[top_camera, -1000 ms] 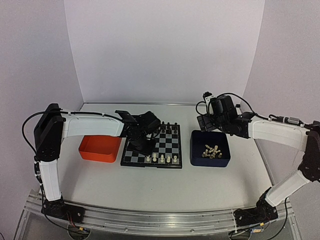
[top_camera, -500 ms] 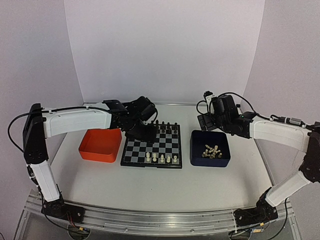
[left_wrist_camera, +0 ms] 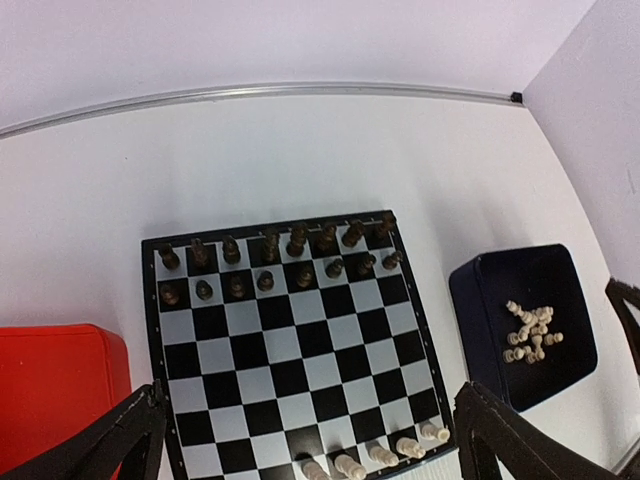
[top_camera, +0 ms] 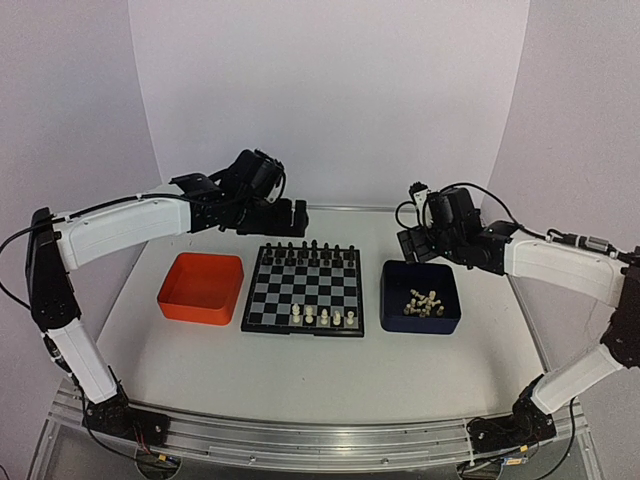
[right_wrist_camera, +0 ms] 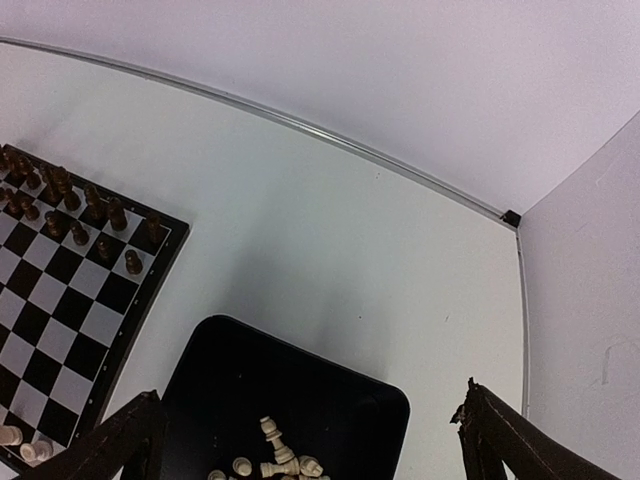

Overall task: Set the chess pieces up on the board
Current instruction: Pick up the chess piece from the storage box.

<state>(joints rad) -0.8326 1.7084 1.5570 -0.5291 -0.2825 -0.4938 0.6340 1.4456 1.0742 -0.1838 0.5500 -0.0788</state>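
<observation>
The board (top_camera: 303,290) lies mid-table, with dark pieces filling its two far rows. Several cream-white chess pieces (top_camera: 324,318) stand on its near row, from the middle to the right; the left wrist view shows them (left_wrist_camera: 383,453) at the bottom. More white pieces (top_camera: 424,301) lie heaped in the dark blue tray (top_camera: 392,300). My left gripper (top_camera: 283,214) hangs open and empty, raised behind the board's far-left corner, and looks down on the board (left_wrist_camera: 308,395). My right gripper (top_camera: 412,243) is open and empty above the blue tray's far edge (right_wrist_camera: 310,395), the heap (right_wrist_camera: 272,462) just below it.
An orange tray (top_camera: 200,290) sits left of the board and looks empty; its corner (left_wrist_camera: 50,390) shows in the left wrist view. White walls close the table at the back and sides. The blue tray (left_wrist_camera: 490,300) stands close to the board's right edge.
My left gripper has opened, lifted off the board's left half and drawn back toward the far left. The right arm has hardly moved.
</observation>
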